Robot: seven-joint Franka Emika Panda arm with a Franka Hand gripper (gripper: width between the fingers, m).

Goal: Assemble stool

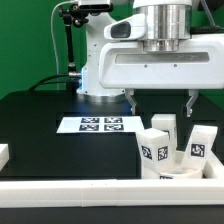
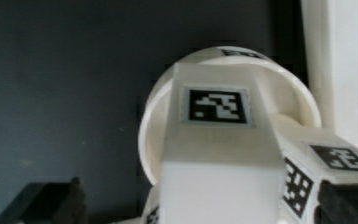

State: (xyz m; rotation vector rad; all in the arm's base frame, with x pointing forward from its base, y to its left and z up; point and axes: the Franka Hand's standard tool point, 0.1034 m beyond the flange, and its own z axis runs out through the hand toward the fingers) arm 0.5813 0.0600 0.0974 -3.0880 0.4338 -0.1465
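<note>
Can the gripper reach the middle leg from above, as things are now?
Probably yes. The gripper hangs open above the middle leg, and nothing lies between them. The other legs stand very near, so its fingers have little room.

Marker board [image 1: 100,124] flat on tabletop [image 1: 40,130], mid-scene, in front of arm base [image 1: 100,85]. 3 legs at exterior view's right, near front rim bar [image 1: 100,190]: leg 1 [image 1: 155,148] upright, leg 2 [image 1: 165,126] just behind it, leg 3 [image 1: 200,145] further right. Gripper [image 1: 162,100] hangs above them. Seat [image 1: 180,176] lies low between legs.
</note>
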